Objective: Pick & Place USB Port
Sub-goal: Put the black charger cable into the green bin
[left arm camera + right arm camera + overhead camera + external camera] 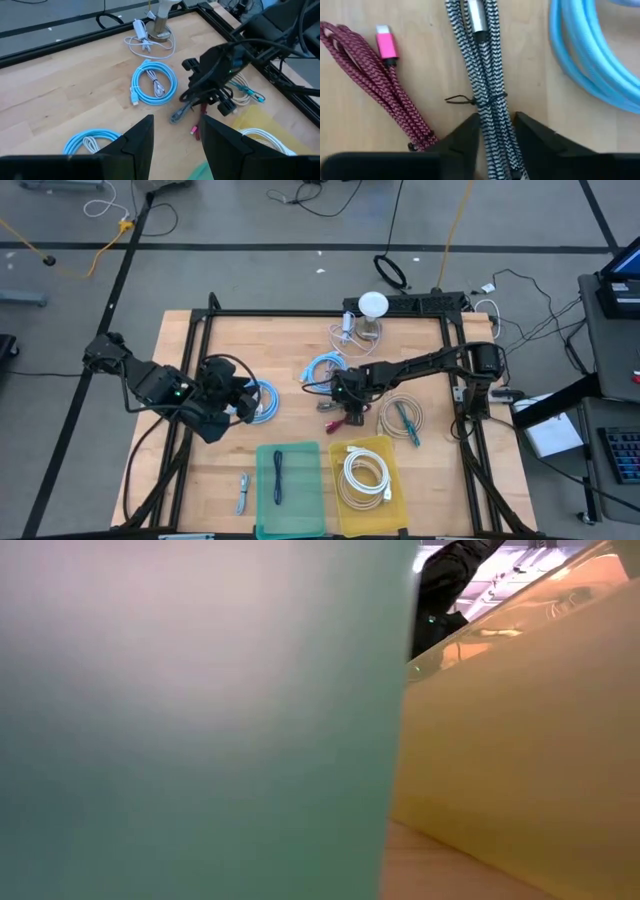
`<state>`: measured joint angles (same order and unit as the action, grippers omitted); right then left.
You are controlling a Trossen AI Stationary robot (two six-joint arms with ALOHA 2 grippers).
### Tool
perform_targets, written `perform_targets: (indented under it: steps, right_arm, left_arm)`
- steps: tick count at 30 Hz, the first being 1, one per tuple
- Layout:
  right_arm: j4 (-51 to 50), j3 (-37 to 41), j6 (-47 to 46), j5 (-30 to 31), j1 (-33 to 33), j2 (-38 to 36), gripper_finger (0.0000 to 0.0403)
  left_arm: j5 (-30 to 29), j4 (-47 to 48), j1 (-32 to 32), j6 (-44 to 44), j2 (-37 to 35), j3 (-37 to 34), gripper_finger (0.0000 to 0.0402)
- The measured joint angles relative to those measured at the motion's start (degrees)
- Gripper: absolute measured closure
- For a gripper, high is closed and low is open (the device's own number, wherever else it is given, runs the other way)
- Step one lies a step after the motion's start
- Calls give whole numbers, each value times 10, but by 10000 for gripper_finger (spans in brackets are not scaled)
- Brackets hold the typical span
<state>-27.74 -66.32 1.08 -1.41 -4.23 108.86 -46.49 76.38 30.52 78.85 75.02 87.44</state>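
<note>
From above, the right gripper (343,393) reaches to the middle of the wooden tabletop (190,470), low over a bundle of black-and-white braided cable (345,402), with a dark red braided cable (330,420) just beside it. Near the front edge sit a see-through green tray (291,505) holding a black cable and a see-through yellow tray (352,505) holding a white cable. The left gripper (240,402) waits by a light blue cable coil (266,402). The low view shows little but the two trays' walls. In the left wrist view, the left gripper's fingers (137,142) are spread apart with nothing between them. In the right wrist view, the right gripper's fingers (465,137) are spread on either side of the striped cable, not squeezing yet. This looks like the grabbing step. Next the fingers need to close on the bundle, then lift it, likely to a tray.
</note>
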Motion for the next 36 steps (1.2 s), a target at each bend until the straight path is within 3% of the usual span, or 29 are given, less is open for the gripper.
perform_targets:
  steps: [5, 11, 17, 20, 24, 28, 36]
  right_arm:
    - [-4, -12, -63, -1, -11, -9, 386]
    - [-27, -77, -194, 12, -18, -48, 388]
    - [6, -131, -416, -100, 0, -110, 393]
    - [103, -137, -527, -179, 25, -137, 393]
    - [267, -139, -663, -214, 82, -149, 393]
    - [335, -136, -753, -177, 145, -146, 393]
    - [298, -136, -730, -87, 252, -99, 393]
  left_arm:
    - [-10, -1, 0, 0, 0, 0, 241]
    - [-25, -2, 0, -1, 0, 0, 241]
    - [-32, -2, -1, -3, 0, 0, 241]
    - [-36, -3, -1, -3, 0, 0, 241]
    - [-41, -5, 0, -3, 0, 0, 241]
    - [-45, -23, 10, 1, 0, 0, 241]
    - [-61, -138, 48, 24, 47, -1, 241]
